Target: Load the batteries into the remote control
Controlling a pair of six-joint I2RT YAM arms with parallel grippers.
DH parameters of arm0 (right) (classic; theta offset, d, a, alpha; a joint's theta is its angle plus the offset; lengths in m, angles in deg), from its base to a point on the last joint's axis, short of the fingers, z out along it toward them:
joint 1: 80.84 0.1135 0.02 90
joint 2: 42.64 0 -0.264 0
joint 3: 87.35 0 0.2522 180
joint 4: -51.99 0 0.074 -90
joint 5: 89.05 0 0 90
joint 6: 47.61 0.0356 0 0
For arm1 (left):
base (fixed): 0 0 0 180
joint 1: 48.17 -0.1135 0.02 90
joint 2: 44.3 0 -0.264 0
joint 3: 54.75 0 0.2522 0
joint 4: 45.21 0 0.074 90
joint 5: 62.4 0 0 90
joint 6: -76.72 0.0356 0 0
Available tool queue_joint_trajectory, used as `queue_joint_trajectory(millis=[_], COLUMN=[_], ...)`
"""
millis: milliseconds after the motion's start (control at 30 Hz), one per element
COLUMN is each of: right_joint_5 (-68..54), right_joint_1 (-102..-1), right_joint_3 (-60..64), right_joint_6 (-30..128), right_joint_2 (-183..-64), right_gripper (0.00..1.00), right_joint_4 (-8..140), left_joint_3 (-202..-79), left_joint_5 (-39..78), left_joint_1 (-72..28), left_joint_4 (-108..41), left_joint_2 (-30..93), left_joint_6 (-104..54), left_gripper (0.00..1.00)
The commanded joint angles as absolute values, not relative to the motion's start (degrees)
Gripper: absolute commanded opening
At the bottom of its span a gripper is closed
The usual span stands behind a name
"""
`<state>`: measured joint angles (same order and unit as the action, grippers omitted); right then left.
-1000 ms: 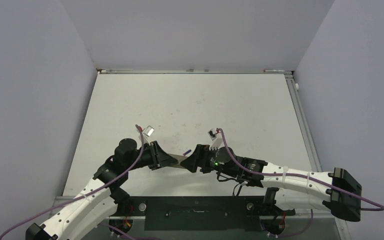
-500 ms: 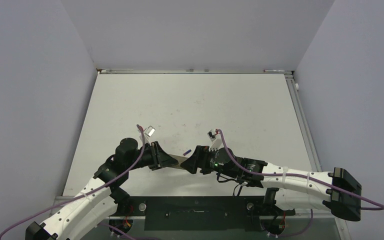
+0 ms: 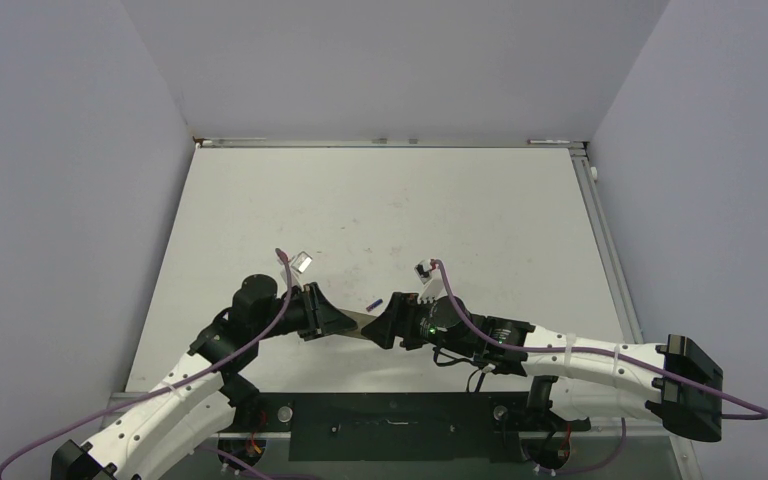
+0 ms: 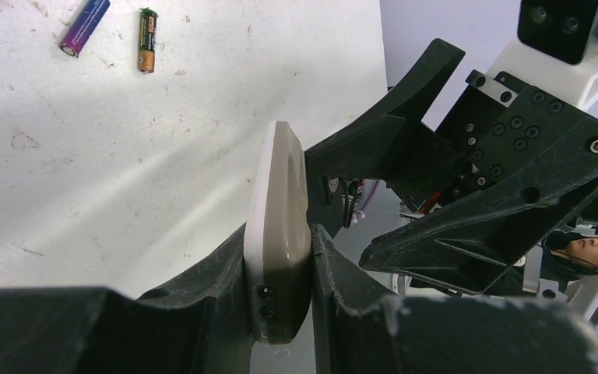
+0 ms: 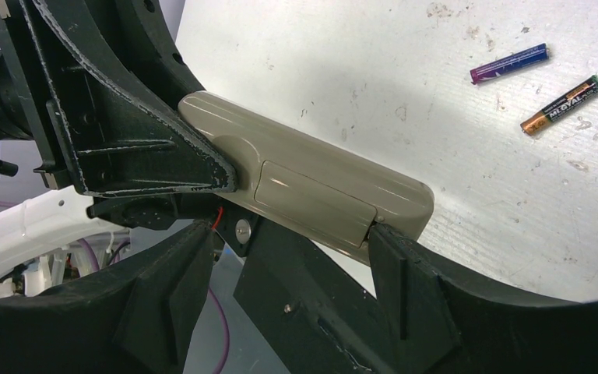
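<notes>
Remote control [image 5: 280,148] was clamped edgewise in left gripper [image 4: 280,261]; right gripper [image 5: 292,253] was spread open around its cover [image 5: 315,199] end. Cover should be slid off squarely, without levering.

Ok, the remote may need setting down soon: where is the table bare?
Bare: the table from the batteries to the far edge, plus both sides. Crowded: near middle, where left gripper and right gripper meet at the remote control.

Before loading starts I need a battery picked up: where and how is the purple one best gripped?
Probably the middle of the purple battery, pinched across its round body, coming straight down from above. It lies flat on the table, apart from the gold battery, so both long sides look free.
</notes>
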<state>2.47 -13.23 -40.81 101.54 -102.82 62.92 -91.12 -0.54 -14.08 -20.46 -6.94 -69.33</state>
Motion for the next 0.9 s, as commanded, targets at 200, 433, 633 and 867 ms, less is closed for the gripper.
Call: queue_joint_trajectory(millis=[200, 433, 633, 867], right_joint_5=[-0.9, -0.7, -0.4, 0.7], right_joint_1=[-10.9, -10.7, -10.8, -10.7], right_joint_3=[-35.9, -35.7, -36.0, -36.3], right_joint_6=[102.4, 102.3, 102.3, 102.2], right_joint_2=[-99.6, -99.6, -99.7, -100.5], right_gripper=[0.70, 0.70, 0.70, 0.70], right_joint_4=[54.6, 54.8, 55.0, 56.3], left_joint_3=[-94.4, -94.8, -94.9, -94.3], left_joint_5=[0.9, 2.0, 1.6, 0.3], left_joint_1=[-13.5, -13.5, -13.5, -13.6], left_joint_4=[-21.1, -19.9, -19.9, -21.8], left_joint_2=[-6.4, -6.1, -6.2, -6.7], left_joint_6=[-67.0, -66.0, -66.1, -67.6], left_gripper=[0.00, 0.00, 0.00, 0.00])
